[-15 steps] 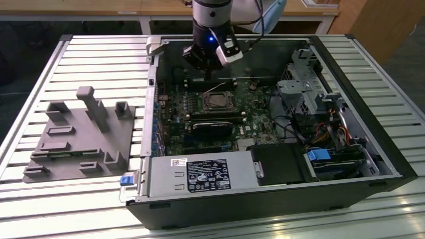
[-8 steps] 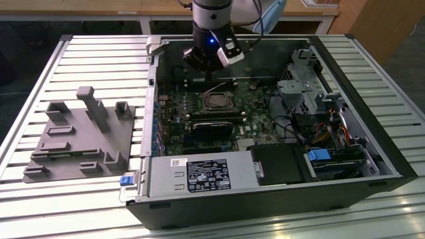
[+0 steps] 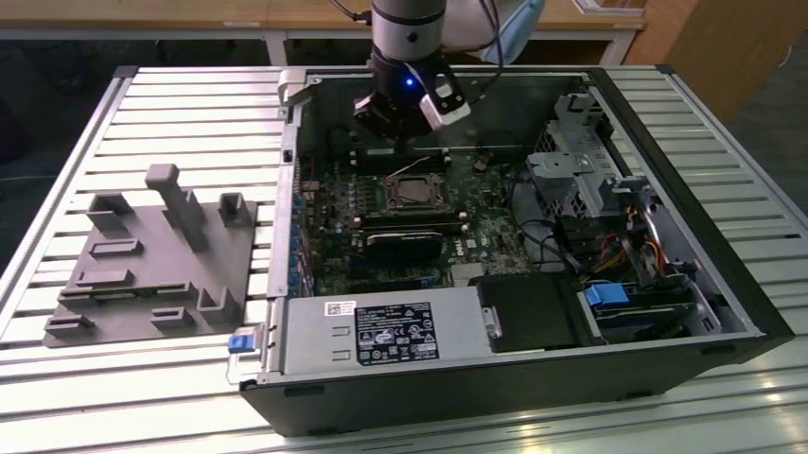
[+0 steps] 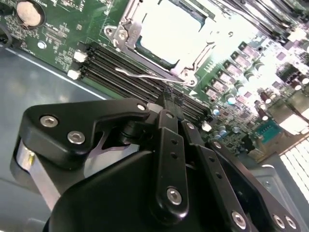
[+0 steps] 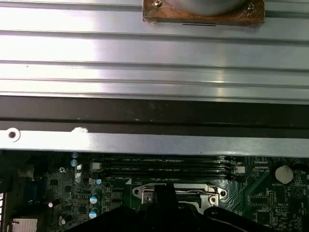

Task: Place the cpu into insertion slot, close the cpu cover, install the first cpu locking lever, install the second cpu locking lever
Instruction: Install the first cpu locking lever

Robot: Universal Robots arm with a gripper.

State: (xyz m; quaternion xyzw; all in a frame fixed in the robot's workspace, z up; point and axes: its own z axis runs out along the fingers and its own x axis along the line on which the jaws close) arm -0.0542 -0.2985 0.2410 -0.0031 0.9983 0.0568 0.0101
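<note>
While a grey moulded plastic fixture (image 3: 151, 255) is lying near the exterior view's left edge of the slatted metal tabletop (image 3: 127, 397), an open black computer case (image 3: 531, 388) is taking up the middle and the exterior view's right.

Inside the case, the small square insertion slot (image 3: 390, 199) is sitting near the far edge of the green circuit board (image 3: 331, 203). The cpu (image 4: 169, 29), a flat square chip with a bright silver metal top, is already lying in it. The cpu cover (image 4: 124, 30), a thin silver metal frame, is lying down around the chip.

A thin bent wire locking lever (image 4: 149, 77) is running along the slot's edge beside the long black memory slots (image 4: 111, 65), and it seems to be unhooked. The black claw (image 3: 401, 142) is hanging just above that edge. In the second wrist view its tips are looking pressed together, gripping nothing.

Further toward the exterior view's right, a silver drive cage (image 3: 569, 170) is standing against the case wall.

The first lever looks like the step in hand. Doing it well is probably meaning pressing the closed tips onto the lever's handle end, pushing down steadily, then easing sideways under its catch, while keeping off the memory slots and the cover.
</note>
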